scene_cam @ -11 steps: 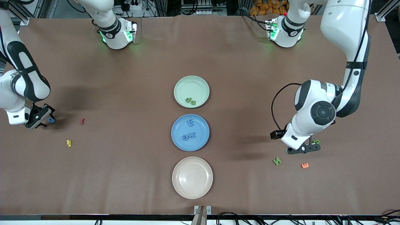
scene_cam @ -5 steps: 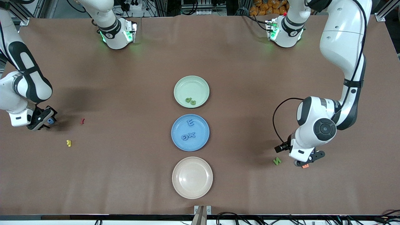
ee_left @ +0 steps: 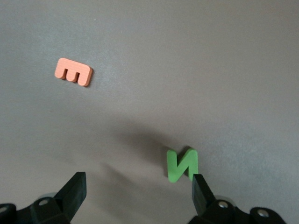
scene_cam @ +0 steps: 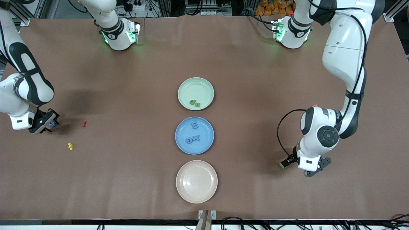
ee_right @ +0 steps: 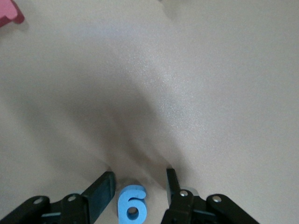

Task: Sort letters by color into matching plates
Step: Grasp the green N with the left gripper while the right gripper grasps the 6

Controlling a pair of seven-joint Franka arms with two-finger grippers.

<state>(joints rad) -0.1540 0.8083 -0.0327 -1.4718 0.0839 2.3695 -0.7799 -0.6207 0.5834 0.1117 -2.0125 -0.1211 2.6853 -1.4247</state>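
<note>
Three plates stand in a row mid-table: pale green [scene_cam: 196, 86] with two green letters [scene_cam: 195, 103], blue [scene_cam: 204, 143] with three blue letters [scene_cam: 192, 138], and an empty beige one [scene_cam: 196, 181]. My right gripper [scene_cam: 47, 124] is low at the right arm's end of the table. It is open, with a finger on each side of a blue 6 [ee_right: 132, 205], not closed on it [ee_right: 136, 193]. My left gripper [scene_cam: 314, 170] is open and empty over the table [ee_left: 138, 196]. A green N [ee_left: 182, 164] lies by one finger and an orange E [ee_left: 73, 72] lies apart.
A red letter [scene_cam: 84, 123] and a yellow letter [scene_cam: 70, 146] lie loose near my right gripper. The red letter also shows in the right wrist view [ee_right: 9, 11]. My left arm hides the orange E and most of the N in the front view.
My left gripper has moved toward the front camera, from beside a green letter to over the N and orange E. My right gripper has settled slightly around the blue 6.
</note>
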